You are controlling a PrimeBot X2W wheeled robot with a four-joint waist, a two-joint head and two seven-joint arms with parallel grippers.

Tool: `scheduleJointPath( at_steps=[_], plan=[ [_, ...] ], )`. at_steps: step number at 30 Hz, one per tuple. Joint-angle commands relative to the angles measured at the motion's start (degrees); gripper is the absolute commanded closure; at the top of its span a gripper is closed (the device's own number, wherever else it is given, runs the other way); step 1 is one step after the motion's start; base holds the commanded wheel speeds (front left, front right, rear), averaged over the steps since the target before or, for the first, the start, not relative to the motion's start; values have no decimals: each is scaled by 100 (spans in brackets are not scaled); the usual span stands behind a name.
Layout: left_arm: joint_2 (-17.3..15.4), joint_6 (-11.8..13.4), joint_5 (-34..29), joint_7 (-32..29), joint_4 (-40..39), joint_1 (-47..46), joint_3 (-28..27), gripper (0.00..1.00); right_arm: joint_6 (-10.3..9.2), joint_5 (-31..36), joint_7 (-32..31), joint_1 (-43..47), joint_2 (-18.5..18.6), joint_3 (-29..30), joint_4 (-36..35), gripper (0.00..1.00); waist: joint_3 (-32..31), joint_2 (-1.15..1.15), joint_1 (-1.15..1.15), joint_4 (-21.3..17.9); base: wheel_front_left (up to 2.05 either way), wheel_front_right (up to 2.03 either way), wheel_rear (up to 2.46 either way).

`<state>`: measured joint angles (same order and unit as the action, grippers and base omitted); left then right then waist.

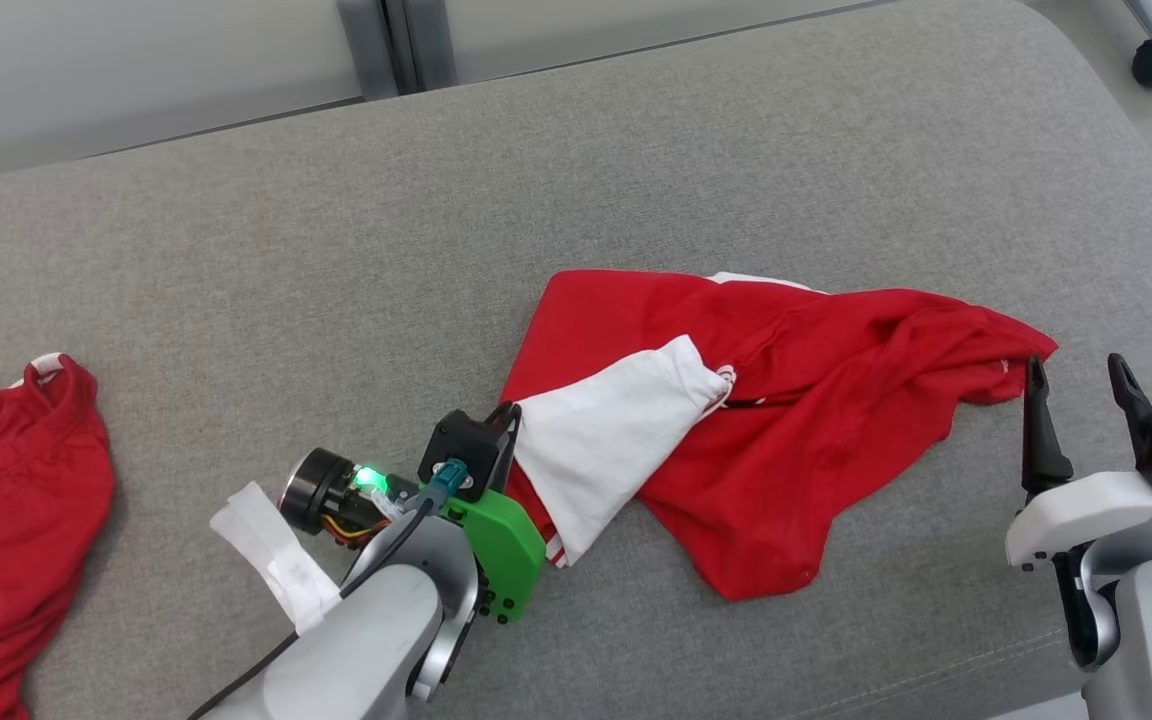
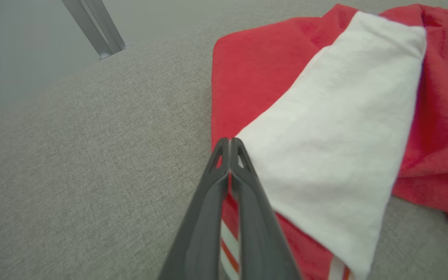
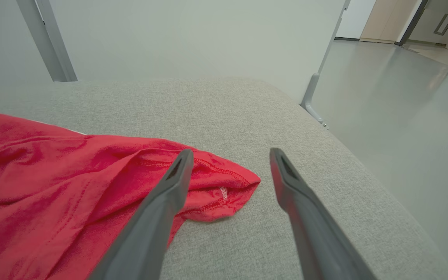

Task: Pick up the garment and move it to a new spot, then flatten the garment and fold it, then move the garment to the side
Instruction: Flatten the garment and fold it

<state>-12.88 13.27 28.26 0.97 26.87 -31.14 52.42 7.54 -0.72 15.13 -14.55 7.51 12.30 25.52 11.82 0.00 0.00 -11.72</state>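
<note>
Grey worktop (image 1: 636, 150), red-and-white garment (image 1: 816, 400) crumpled mid-surface, second red cloth (image 1: 6, 520) cut off at my left, my right gripper (image 1: 1076, 365), jaws apart by the garment's right corner, my left gripper (image 2: 230, 146), jaws together at its left hem, pinch unclear.

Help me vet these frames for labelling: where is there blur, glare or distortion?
Head view: sharp, evenly lit, one green light glowing. Left wrist view: soft throughout, the garment hazy. Right wrist view: wide-angle stretch, fingers blurring near the bottom edge, faint sheen on the floor.
</note>
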Motion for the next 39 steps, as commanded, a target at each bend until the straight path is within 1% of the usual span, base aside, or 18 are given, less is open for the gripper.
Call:
scheduleJointPath(
  at_steps=[1,5,7,10,13,16,20,23,24,28,29,30,32,33,34,35,37,39],
  plan=[
    [5,-2,19,93,-46,-80,-14,100,-10,-6,3,65,-5,-64,-63,0,-23,0,0,25,0,0,0],
    [-51,83,-55,392,-276,-50,-74,100,-10,-264,2,318,36,-403,-372,0,-104,0,0,106,0,0,0],
    [-98,168,-65,571,-474,16,-152,100,-10,-477,3,593,92,-733,-603,0,-155,0,0,161,0,0,0],
    [-221,361,-95,849,-822,177,-278,100,-10,-981,2,1150,307,-1520,-980,0,-204,0,0,203,0,0,0],
    [-359,532,-166,1004,-1186,301,-353,100,-10,-1626,2,1608,511,-2191,-1135,0,-222,0,0,199,0,0,0],
    [-530,713,-266,1079,-1545,468,-370,100,-10,-2242,2,1814,692,-2738,-1021,0,-200,0,0,179,0,0,0],
    [-685,886,-378,980,-1953,604,-300,100,-10,-2873,2,1604,657,-3095,-758,0,-86,0,0,186,0,0,0],
    [-773,946,-437,866,-2162,668,-238,100,-10,-3206,2,1443,617,-3259,-519,0,-25,0,0,253,0,0,0],
    [-798,953,-443,822,-2211,690,-212,100,-10,-3318,2,1400,604,-3356,-424,10,-16,0,0,284,0,0,0],
    [-885,978,-482,715,-2351,685,-179,100,-10,-3622,-5,1279,641,-3738,-212,8,14,0,0,362,0,0,0],
    [-910,993,-487,687,-2382,686,-182,100,-10,-3665,-5,1283,648,-3787,-161,14,17,0,0,371,0,0,0],
    [-930,998,-486,684,-2406,688,-184,100,-10,-3705,-7,1281,654,-3862,-109,25,17,0,0,378,0,0,0],
    [-949,1014,-481,657,-2437,696,-196,100,-10,-3780,-12,1240,672,-3922,-63,55,10,0,0,375,0,0,0],
    [-955,1027,-477,650,-2452,703,-199,100,-10,-3808,-11,1218,676,-3927,-70,65,5,0,0,370,0,0,0],
    [-967,1035,-469,646,-2463,711,-201,100,-10,-3852,-11,1196,677,-3947,-83,88,-3,0,0,360,0,0,0],
    [-977,1037,-466,652,-2474,712,-200,100,-10,-3880,-10,1184,689,-3963,-83,100,-11,0,0,351,0,0,0],
    [-999,1040,-482,669,-2483,702,-198,100,-10,-3960,-5,1154,747,-4055,-100,100,-34,0,0,331,0,0,0],
    [-1089,1075,-656,659,-2430,611,-129,100,-11,-3852,-1,1114,896,-3956,-209,100,-74,0,0,324,0,0,0]
  ],
)
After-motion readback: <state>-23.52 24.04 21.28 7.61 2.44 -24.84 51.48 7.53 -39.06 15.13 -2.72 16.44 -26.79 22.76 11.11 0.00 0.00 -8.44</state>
